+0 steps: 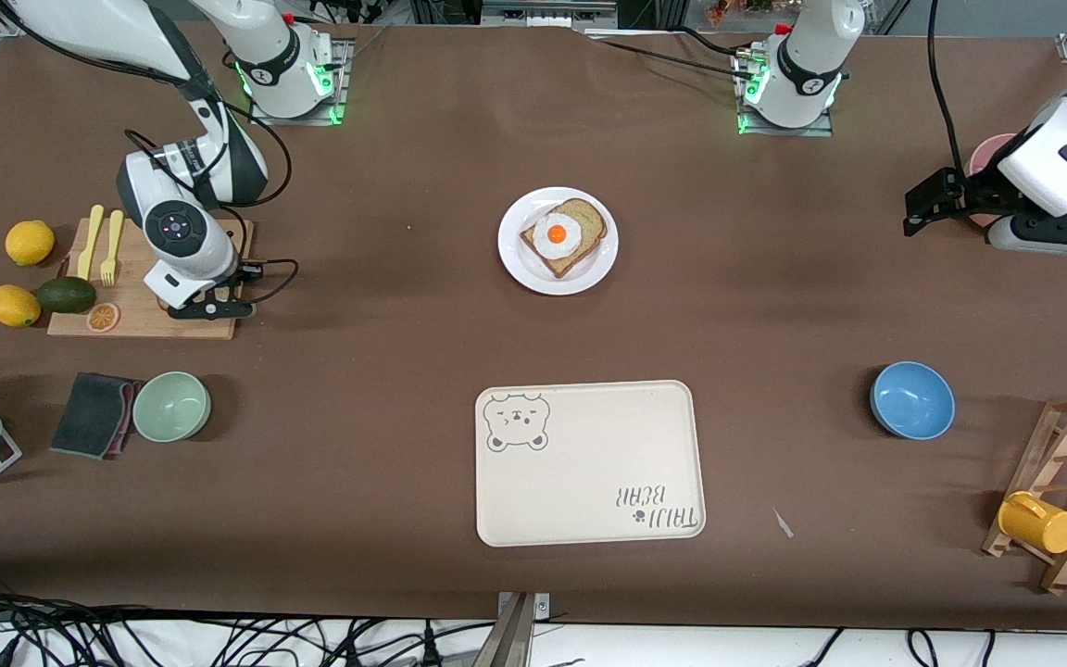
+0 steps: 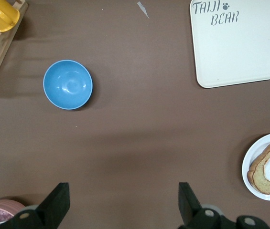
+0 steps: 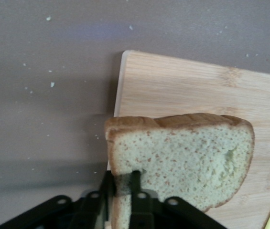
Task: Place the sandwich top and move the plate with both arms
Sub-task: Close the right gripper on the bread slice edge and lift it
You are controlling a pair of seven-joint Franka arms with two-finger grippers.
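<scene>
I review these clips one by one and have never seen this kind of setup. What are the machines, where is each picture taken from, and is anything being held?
Two white robot arms stand at a brown table, each ending in a two-fingered pincer. The wide picture looks down from a high camera facing them; the other two come from cameras on the arms' wrists. The right pincer is down at the wooden cutting board, closing on the edge of a plain bread slice, the sandwich top. The left pincer waits open above bare table at its own end. Mid-table, a white plate carries bread with a fried egg. Nearer the front camera lies a bear-print tray.
</scene>
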